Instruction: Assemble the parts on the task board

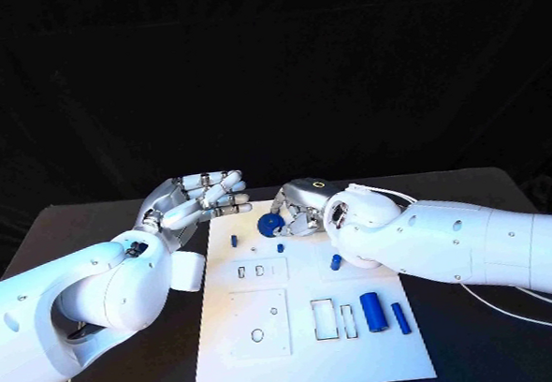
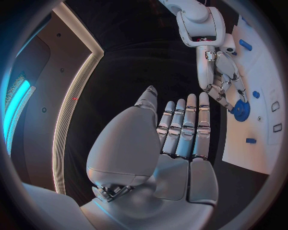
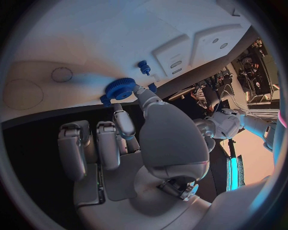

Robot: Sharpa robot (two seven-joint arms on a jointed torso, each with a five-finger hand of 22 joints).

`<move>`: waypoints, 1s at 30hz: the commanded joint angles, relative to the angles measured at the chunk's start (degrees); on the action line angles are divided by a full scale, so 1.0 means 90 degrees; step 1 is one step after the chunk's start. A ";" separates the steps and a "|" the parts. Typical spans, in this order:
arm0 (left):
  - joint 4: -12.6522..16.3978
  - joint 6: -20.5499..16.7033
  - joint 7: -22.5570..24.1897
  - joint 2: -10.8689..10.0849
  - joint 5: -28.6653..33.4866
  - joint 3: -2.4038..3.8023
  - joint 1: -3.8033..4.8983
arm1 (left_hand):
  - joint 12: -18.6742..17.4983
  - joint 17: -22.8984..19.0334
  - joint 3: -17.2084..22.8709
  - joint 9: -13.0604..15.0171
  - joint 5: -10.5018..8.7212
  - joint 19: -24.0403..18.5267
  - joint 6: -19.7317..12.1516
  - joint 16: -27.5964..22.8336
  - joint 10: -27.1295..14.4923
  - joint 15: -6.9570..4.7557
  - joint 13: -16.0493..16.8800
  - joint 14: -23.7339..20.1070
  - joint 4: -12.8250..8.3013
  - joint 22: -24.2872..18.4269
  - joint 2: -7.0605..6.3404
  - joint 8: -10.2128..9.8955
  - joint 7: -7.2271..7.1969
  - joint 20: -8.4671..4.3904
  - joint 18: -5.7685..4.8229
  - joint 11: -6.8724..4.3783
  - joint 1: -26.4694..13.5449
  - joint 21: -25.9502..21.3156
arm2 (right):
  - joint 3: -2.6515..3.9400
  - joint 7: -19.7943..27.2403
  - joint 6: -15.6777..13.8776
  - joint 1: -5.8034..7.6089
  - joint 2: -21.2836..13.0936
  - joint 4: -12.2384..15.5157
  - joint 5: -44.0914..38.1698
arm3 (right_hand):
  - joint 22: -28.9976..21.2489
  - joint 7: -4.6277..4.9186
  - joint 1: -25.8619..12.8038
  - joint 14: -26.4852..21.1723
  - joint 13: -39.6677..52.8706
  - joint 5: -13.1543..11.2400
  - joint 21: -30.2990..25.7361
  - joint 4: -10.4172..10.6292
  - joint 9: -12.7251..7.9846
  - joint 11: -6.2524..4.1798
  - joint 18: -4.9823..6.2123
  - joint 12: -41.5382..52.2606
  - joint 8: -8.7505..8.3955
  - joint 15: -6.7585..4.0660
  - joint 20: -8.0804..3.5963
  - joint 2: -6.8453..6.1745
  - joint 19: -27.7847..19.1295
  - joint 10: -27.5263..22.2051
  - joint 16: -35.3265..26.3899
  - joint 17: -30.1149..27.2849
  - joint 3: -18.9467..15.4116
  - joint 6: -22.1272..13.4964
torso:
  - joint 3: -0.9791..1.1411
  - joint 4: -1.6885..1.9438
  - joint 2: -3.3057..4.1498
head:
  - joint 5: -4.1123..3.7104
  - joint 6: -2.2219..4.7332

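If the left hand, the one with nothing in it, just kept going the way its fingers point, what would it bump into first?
Probably the right hand, which pinches the blue gear just beyond the left hand over the task board's far end. Depth is unclear, so it might pass without touching.

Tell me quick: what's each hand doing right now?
Left hand: open, holding nothing, fingers straight and side by side.
Right hand: holding the blue gear in its fingers over the white board.
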 commanded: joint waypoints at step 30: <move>-0.0196 0.0156 0.0033 -0.0011 0.0011 -0.0001 0.0006 | -0.0033 0.0014 -0.0025 0.0000 -0.0032 0.0033 -0.0014 -0.0035 -0.0038 0.0001 -0.0004 -0.0017 -0.0019 -0.0013 0.0003 -0.0038 0.0039 0.0019 0.0032 0.0012 0.0053 0.0022 | 0.0052 0.2120 0.0386 -0.0054 -0.2584 0.0213 0.2945 | 0.1046 -0.0052 0.0643 0.0480 -0.0368 0.0088 -0.0561 -0.0418 -0.0098 -0.0072 0.0161 -0.0355 -0.0010 -0.0067 -0.0074 -0.0067 0.0104 -0.0288 -0.0080 0.0909 0.0156 0.0046 | 0.0128 -0.0197 -0.0087 | -0.0019 0.0002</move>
